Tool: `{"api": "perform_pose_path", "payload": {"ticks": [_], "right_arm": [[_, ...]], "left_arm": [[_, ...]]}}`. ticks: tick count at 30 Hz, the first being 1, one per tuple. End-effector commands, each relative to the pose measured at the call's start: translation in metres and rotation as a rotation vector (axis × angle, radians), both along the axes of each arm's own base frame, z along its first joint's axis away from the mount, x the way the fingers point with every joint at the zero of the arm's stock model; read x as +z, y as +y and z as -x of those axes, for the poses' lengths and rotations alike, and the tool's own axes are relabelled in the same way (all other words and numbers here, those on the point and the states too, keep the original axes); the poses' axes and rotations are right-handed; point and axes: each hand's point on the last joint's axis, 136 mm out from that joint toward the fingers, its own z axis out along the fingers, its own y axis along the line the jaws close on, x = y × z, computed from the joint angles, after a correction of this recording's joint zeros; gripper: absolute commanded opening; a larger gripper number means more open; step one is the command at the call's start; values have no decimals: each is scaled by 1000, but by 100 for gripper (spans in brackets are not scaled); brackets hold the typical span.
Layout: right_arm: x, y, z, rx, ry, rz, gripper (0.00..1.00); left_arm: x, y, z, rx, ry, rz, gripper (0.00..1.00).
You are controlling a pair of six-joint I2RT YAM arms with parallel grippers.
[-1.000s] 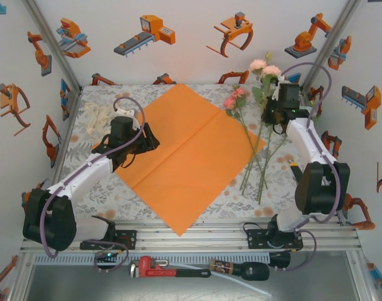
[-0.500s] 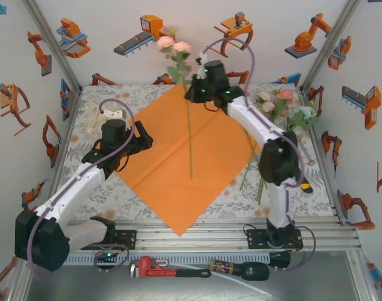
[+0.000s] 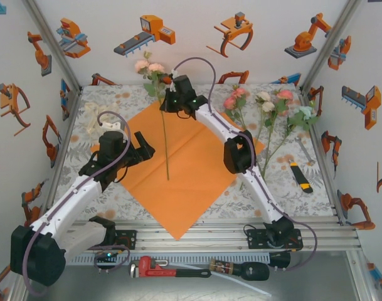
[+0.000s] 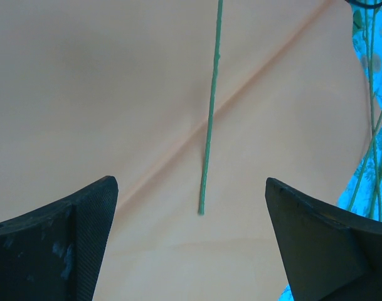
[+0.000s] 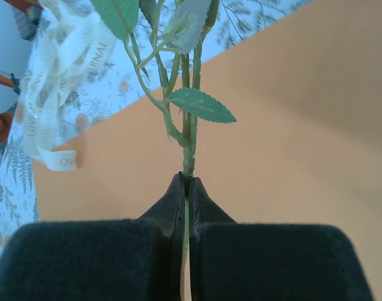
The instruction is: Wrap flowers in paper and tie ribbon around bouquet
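Swinging farther left, right end effector [image 5: 185, 183] grips flower [image 5: 188, 149].

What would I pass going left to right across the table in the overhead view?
ribbon → held flower → loose flowers → cutter

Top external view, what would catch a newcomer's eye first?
The bright orange paper lies like a diamond across the middle of the table. Above its far corner the right end effector pinches a long-stemmed rose, stem reaching over the sheet; more flowers lie at the far right.
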Motion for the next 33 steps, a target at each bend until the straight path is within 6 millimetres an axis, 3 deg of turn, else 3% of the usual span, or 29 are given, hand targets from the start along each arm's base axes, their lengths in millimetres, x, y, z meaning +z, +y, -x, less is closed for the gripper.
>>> {"api": "perform_pose_path", "payload": {"ticks": [1,7,12,16,22,24,26,28,33], "right_arm": [[-8,-6,-9,-52,5,-9,0],[-58,-27,-20,-108,74,54,0],[-62,-31,-19,-108,98,62,19],[-19,-36,-18,-99,42,64,33],[84,-69,2,-88,-89,83,37],[108,-98,12,-114,-120,122,38],[118,-137,19,-164,-124,168,38],[115,-187,25,-239,-106,236,38],[76,-318,49,-423,11,383,38]], "left_arm": [[0,-2,0,-1,14,2,92],[-5,-4,-1,-5,31,3,93],[-8,-3,-2,3,38,0,93],[-10,-3,-3,5,45,-5,93],[-1,-13,-3,-44,17,25,93],[8,-27,-2,-115,-13,70,93],[21,-45,0,-209,-58,134,93],[33,-65,4,-304,-102,193,93],[53,-110,19,-510,-175,226,94]]}}
